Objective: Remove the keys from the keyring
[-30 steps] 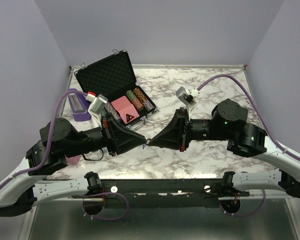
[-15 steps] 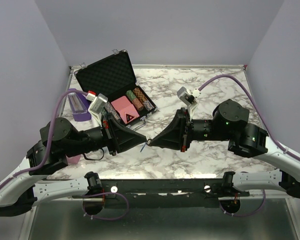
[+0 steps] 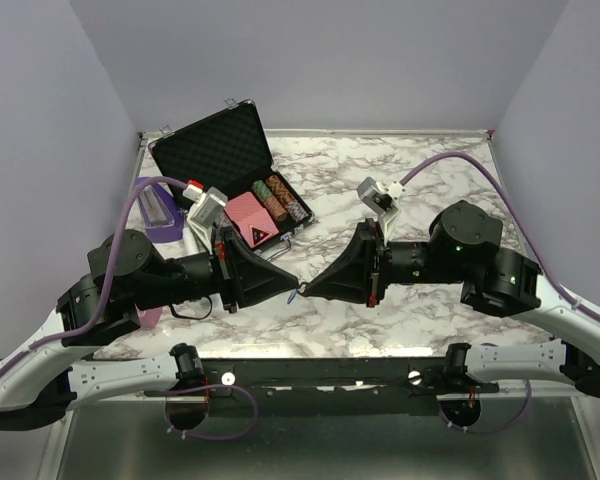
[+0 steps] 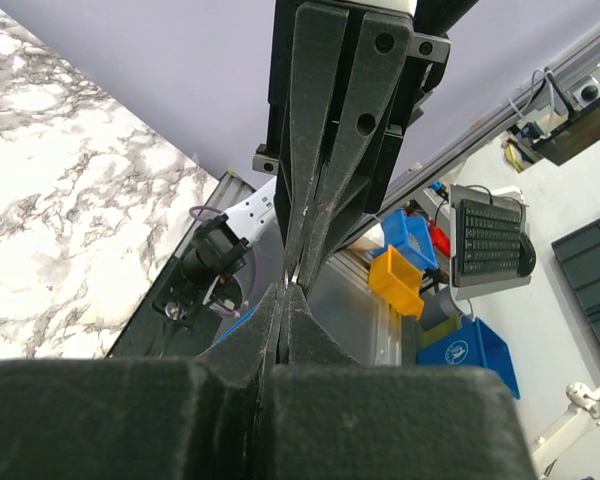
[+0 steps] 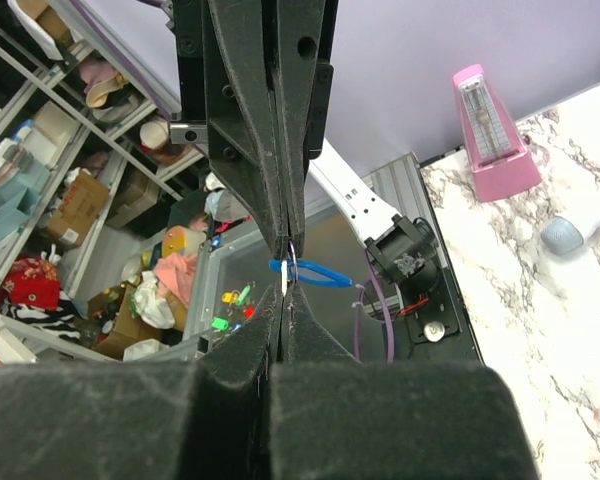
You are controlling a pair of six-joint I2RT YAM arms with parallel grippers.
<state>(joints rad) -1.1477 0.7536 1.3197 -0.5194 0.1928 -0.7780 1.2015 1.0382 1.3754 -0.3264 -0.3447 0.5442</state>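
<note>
My two grippers meet tip to tip high above the table. The left gripper (image 3: pixel 289 288) and the right gripper (image 3: pixel 307 290) are both shut. Between their tips hangs the keyring's blue tag (image 3: pixel 297 296). In the right wrist view the blue tag (image 5: pixel 320 272) lies edge-on just past my right gripper (image 5: pixel 283 298), with a thin silvery sliver (image 5: pixel 285 281) pinched at the tips. In the left wrist view the left gripper (image 4: pixel 286 290) touches the other gripper's closed fingers (image 4: pixel 320 215). I cannot tell whether the sliver is a key or the ring.
An open black case (image 3: pixel 220 150) stands at the back left with poker chips (image 3: pixel 280 200) and a red card box (image 3: pixel 250 218). A purple container (image 3: pixel 158 215) sits at the left edge. A pink metronome (image 5: pixel 490 130) stands near the left arm.
Both grippers, still joined tip to tip, have shifted slightly right, and the blue tag moved with them.
</note>
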